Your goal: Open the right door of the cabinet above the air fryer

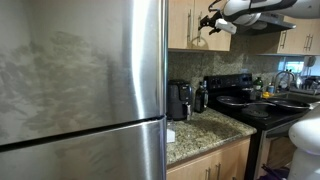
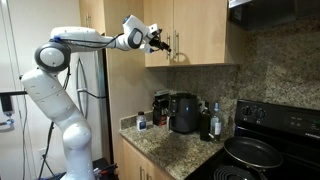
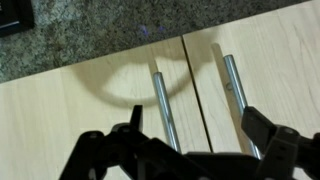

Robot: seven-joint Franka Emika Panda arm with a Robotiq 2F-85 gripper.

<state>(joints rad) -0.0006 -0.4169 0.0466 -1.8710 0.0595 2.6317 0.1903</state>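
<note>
Scanning past the big steel fridge (image 1: 80,80) in an exterior view, I find the gripper (image 1: 210,22) up high, right in front of the cabinet (image 1: 180,30). The air fryer (image 1: 179,100) sits on the granite countertop (image 1: 205,125) directly below. From this angle I can't tell how the jaws stand.

Now an exterior view that takes in the whole white arm (image 2: 60,90), reaching out at handle height. The right door (image 2: 205,30) lies flat and shut, flush with its neighbour, with no gap showing.

On to the wrist view, and here's the answer: the jaws are spread wide and hold nothing. Two bars run either side of the seam between the panels, one bar handle (image 3: 165,110) and a second handle (image 3: 238,95), and both fall between the dark fingertips (image 3: 262,128). Granite fills the top of this picture, so I'd guess it's upside down, and I won't swear which bar belongs to the right door.

So where are we? My read is that the approach is about done and the real work isn't. It has yet to settle on the correct bar, close on it and swing the panel out. Both doors are shut.
</note>
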